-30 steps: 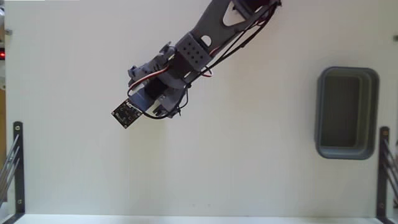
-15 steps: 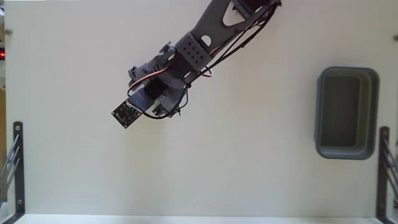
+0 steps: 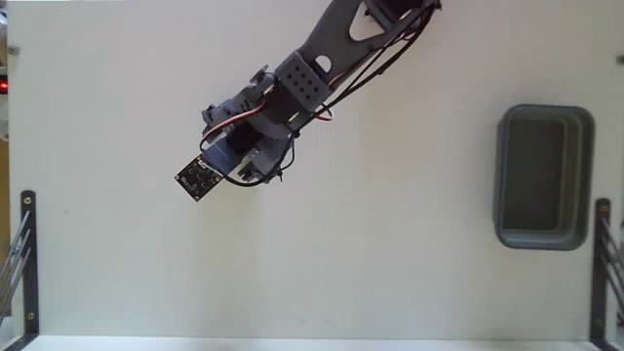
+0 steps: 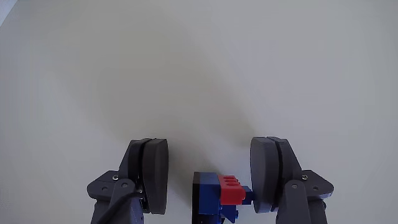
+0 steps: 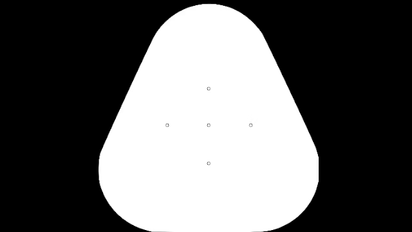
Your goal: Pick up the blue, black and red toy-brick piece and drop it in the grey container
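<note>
In the fixed view the arm reaches from the top edge down over the white bench (image 3: 390, 263), its wrist with a small black circuit board (image 3: 198, 177) well apart from the grey container (image 3: 543, 176) at the right. In the wrist view the pincer (image 4: 211, 168) stands released, jaws spread. The toy-brick piece (image 4: 221, 193) lies on the bench between them, nearer the right jaw; whether it touches that jaw is unclear.

Top-down fixed view; close wrist view

One toy-brick piece (image 4: 219, 194), one grey container (image 3: 542, 176), one gripper (image 4: 211, 171)
</note>
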